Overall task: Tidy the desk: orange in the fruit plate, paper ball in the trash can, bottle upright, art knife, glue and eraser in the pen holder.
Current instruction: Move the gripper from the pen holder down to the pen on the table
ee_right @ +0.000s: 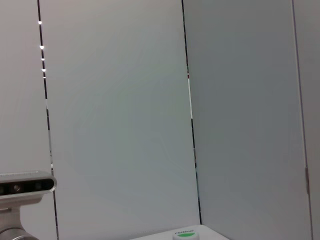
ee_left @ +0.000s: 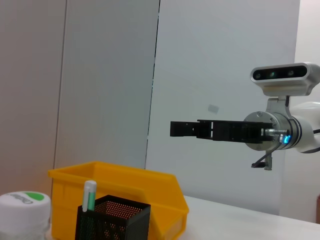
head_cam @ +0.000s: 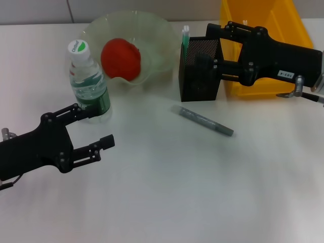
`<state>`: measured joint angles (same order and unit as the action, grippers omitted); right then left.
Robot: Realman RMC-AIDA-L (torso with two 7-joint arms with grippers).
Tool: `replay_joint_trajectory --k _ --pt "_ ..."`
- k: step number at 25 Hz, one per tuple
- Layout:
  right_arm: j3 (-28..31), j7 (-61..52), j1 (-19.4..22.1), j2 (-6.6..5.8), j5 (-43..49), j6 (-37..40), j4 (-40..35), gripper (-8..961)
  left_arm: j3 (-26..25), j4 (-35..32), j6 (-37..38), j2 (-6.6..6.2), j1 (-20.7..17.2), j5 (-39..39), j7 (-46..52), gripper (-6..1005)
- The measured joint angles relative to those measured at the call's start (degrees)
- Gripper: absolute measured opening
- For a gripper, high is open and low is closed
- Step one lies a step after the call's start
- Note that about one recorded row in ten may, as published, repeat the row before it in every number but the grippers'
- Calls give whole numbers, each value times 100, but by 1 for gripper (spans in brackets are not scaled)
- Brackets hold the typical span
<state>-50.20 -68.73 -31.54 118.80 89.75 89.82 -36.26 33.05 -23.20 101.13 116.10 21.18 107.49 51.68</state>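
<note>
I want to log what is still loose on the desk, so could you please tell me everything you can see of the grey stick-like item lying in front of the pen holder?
The grey item is a slim, straight stick, grey and slightly speckled, probably the art knife, though no blade shows. It lies flat on the white desk, slanting away from the black mesh pen holder, its upper end near the holder's base without touching it. Neither gripper touches it.
</note>
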Motion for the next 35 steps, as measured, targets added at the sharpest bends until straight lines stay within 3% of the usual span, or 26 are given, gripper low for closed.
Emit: replay_joint_trajectory --k 6,9,11,12,15,21,24,29,35 --pt "-43 -778 -73 -25 490 -5 -508 754 0 0 7 0 -10 0 -2 769" --pt "-43 -1779 -189 -36 1255 23 -1216 753 0 0 7 0 -10 0 -2 768" --pt "-52 -2915 -431 -52 2328 155 -2008 753 0 0 7 0 -10 0 -2 768" --pt "-52 -2915 -431 -52 2328 155 -2008 753 1 -1 23 4 -23 0 -20 768" --pt "-149 -3917 -912 -95 3639 464 -2461 752 1 -9 48 -1 -24 0 -12 768" --pt "-440 -4642 -1512 -121 4848 723 -2467 751 -1 -11 37 11 -32 0 5 769" --pt "-972 -5079 -1839 -3 5577 554 -2373 751 -1 -4 22 15 -31 0 7 769" --pt "-1551 -5468 -2065 17 5804 20 -1901 750 -7 -2 0 29 -14 0 6 768" --pt "-1832 -5528 -2247 35 5827 -458 -1343 749 -9 0 -8 35 -5 0 4 769"
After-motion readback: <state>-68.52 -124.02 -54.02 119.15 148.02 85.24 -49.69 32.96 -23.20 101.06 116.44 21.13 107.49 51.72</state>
